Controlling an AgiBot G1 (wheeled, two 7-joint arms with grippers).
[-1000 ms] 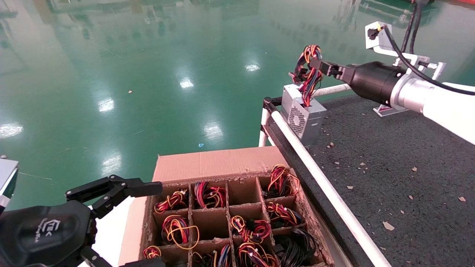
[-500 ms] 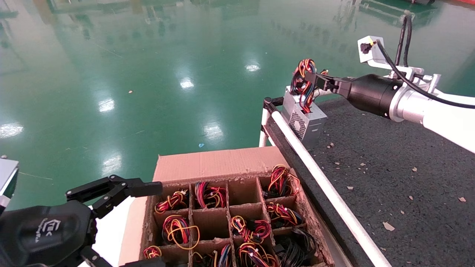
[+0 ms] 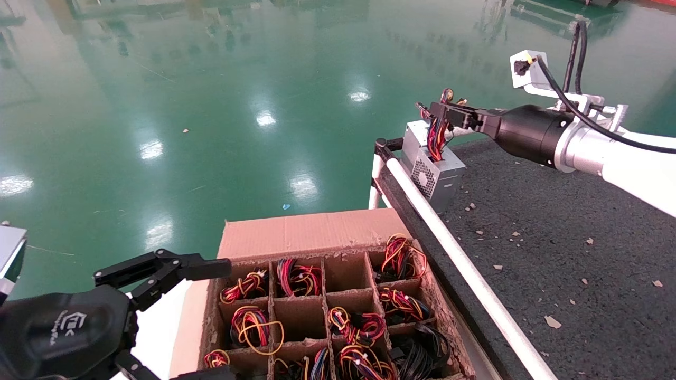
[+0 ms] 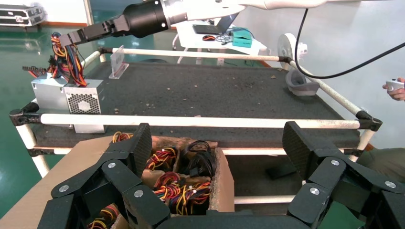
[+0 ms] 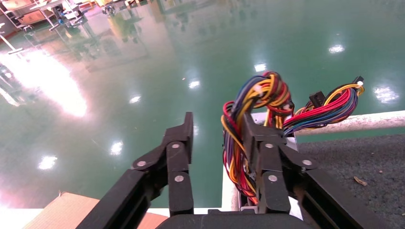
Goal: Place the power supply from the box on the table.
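— The fingers (image 5: 184,138) of the right gripper (image 5: 217,129), how did they stand?

— Apart. The wire bundle (image 5: 253,124) ran up between them and lay against one finger, but nothing was clamped on it. That gripper hung just above the power supply (image 3: 433,169), at the top of its wires.

— And where was the power supply itself?

— At the far corner of the bench (image 3: 554,221), just inside the white rail (image 3: 449,243), upright, with its vent grille facing back toward the box (image 3: 306,232) and its wires sprouting from the top. By my reading it rested on the bench under its own weight.

— Why by the wires, then?

— I judged the bundle was the one part that stood proud of a narrow cell, so it made the easy handle. The corner was also the nearest bare spot beyond the rail.

— Any risk?

— The loops could have snagged a finger if the arm drew away sideways; a straight lift would have been safer. The unit sat close to the bench edge, so a tug might have tipped it.

— And the other arm?

— The left gripper (image 4: 217,138) hovered low beside the box's near corner, its fingers spread wide and holding nothing. The box showed more wire bundles in most cells, with a few bare.
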